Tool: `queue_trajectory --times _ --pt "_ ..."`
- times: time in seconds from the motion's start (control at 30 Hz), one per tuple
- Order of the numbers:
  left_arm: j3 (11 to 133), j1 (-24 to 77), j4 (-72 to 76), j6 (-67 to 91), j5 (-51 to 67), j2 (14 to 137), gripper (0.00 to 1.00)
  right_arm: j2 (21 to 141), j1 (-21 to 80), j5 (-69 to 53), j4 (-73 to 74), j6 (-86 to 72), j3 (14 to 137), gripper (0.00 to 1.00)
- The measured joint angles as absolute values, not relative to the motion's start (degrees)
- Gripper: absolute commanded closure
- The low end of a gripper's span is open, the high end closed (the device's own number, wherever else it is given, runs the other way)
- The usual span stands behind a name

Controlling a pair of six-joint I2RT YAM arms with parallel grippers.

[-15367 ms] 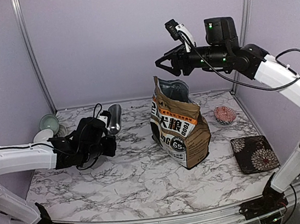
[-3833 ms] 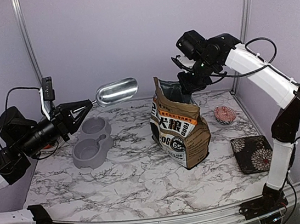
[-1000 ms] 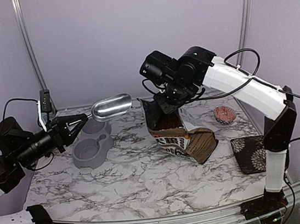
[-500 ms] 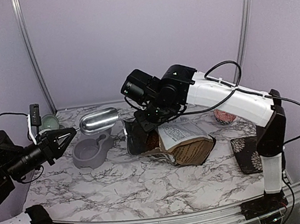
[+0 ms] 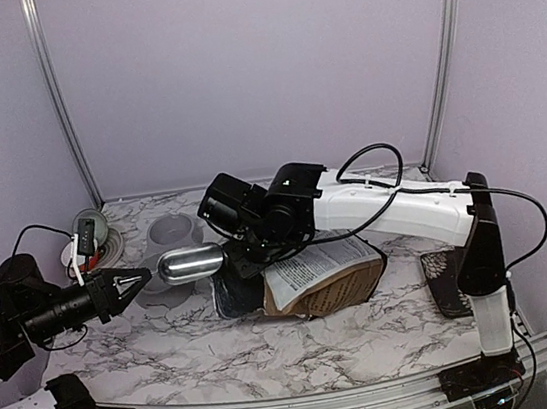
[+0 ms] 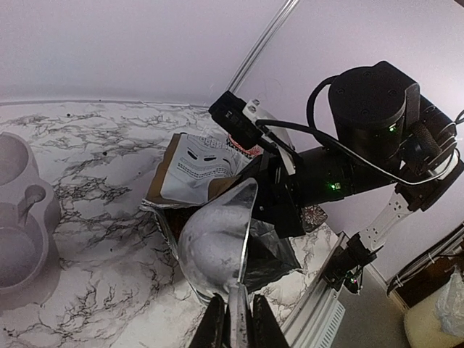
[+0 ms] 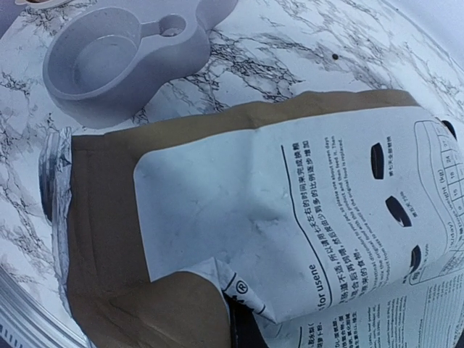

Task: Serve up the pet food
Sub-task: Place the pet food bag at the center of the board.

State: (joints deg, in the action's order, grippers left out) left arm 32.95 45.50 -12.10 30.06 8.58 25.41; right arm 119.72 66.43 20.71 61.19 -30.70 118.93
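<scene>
Tabletop (image 5: pixel 272 346) viewed from high behind the arm bases. Left wrist aimed along scoop (image 6: pixel 217 243) toward bag (image 6: pixel 192 163); right wrist held close above it. Bag shared by all views.

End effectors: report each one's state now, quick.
Left end effector: closed on the scoop.
Right end effector: closed, pinching the bag.

One dog-food bag (image 5: pixel 324 279), with one metal scoop (image 5: pixel 191 264) and one grey double bowl (image 5: pixel 172 228) to its left, one floral plate (image 5: pixel 443 278) to its right.
</scene>
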Motion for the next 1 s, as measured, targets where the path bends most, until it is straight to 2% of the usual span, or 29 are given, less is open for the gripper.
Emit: queue_trajectory --times 0.27,0.67,1.0 --pt "28.71 45.50 -13.96 35.66 9.19 22.96 1.00 118.04 67.44 19.22 53.08 -32.64 110.39 1.00" --pt "23.31 45.50 -15.66 40.82 10.02 21.71 1.00 116.33 67.61 19.59 49.23 -33.10 106.08 1.00" --pt "15.94 45.56 -8.73 46.61 9.98 24.56 1.00 116.16 67.75 17.15 44.07 -32.88 101.23 1.00"
